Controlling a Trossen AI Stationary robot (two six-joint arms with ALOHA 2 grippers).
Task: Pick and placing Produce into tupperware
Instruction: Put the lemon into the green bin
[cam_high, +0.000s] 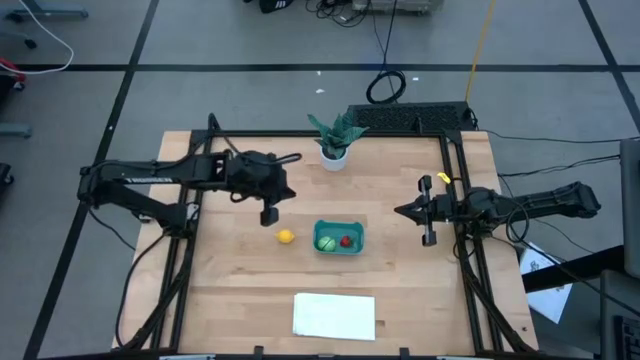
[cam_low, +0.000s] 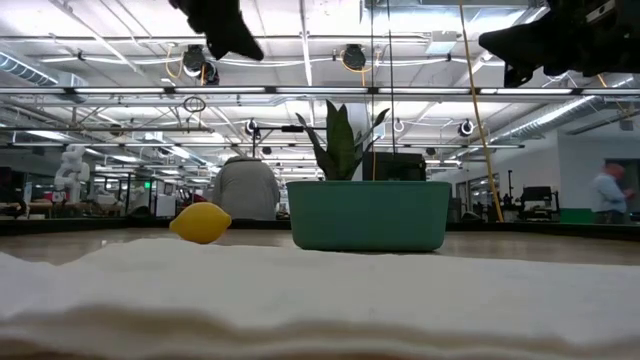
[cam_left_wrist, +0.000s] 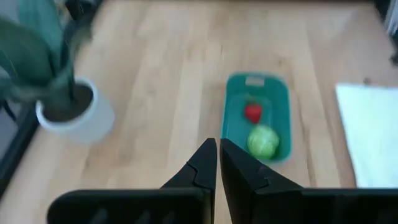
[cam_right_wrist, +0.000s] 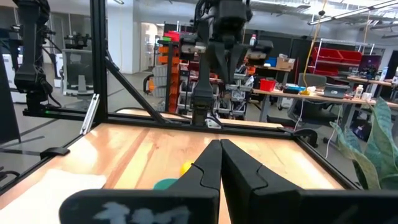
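The teal tupperware sits mid-table and holds the green round piece and the smaller red piece; the left wrist view shows the tub with the green piece and the red one inside. The yellow lemon lies on the wood to the tub's left, also seen in the low view. My left gripper hangs shut above the table, just beyond the lemon toward the far-left. My right gripper is shut, raised at the table's right side.
A leafy plant in a white pot stands at the far edge. A flat white sheet lies near the front edge. Black frame rails run along both sides. Bare wood lies around the lemon and left of the tub.
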